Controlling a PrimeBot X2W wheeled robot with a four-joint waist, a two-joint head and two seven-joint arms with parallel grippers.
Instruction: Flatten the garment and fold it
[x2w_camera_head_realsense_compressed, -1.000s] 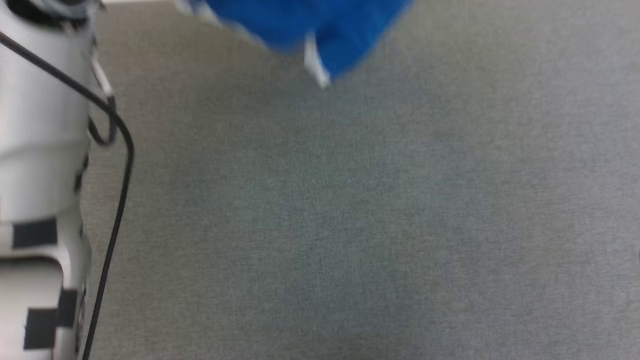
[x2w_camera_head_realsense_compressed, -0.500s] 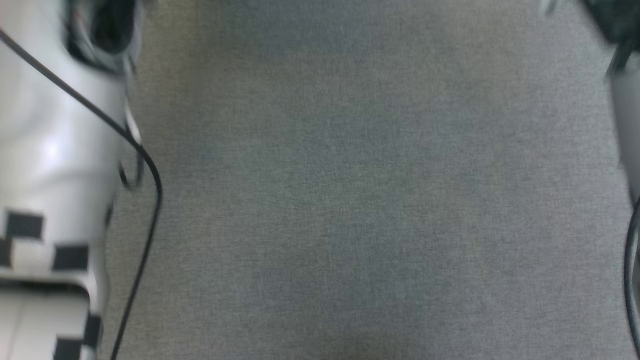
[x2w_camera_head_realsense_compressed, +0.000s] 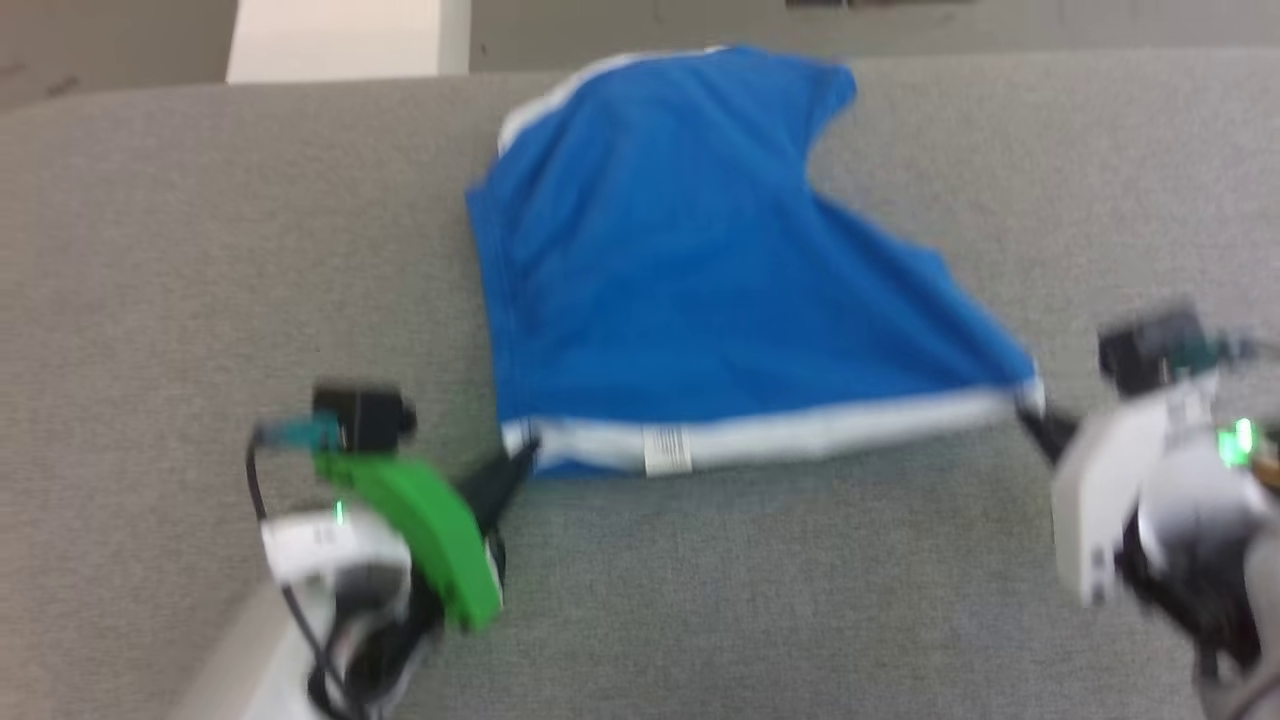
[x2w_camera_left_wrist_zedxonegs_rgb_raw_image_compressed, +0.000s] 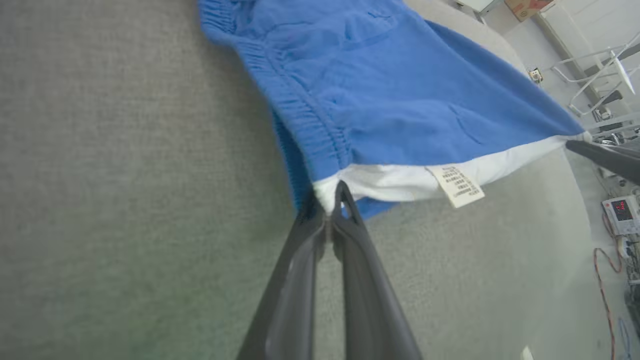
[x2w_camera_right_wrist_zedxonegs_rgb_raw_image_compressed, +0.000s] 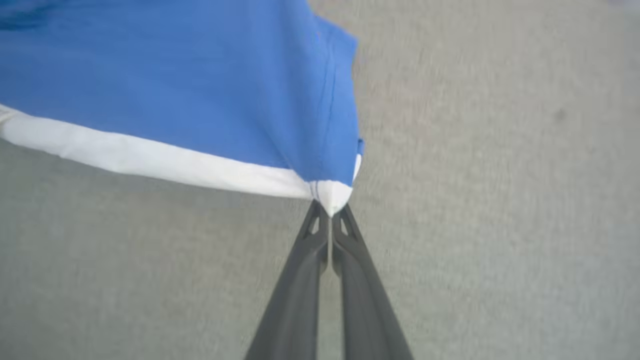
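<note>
Blue shorts (x2w_camera_head_realsense_compressed: 690, 270) hang from both pincers over the grey worktop (x2w_camera_head_realsense_compressed: 200, 250), with the white stripe (x2w_camera_head_realsense_compressed: 800, 435) along the near edge. Left pincer (x2w_camera_head_realsense_compressed: 522, 458) is clamped on the stripe's waistband corner. Right pincer (x2w_camera_head_realsense_compressed: 1030, 410) is clamped on its hem corner, and the stripe is taut between them.

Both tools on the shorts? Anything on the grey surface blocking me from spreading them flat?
Nothing visible does. The left tool is shut on the blue shorts at the waistband end of their white stripe, the right tool at the hem end. Nothing lies on the grey surface in front of them.
</note>
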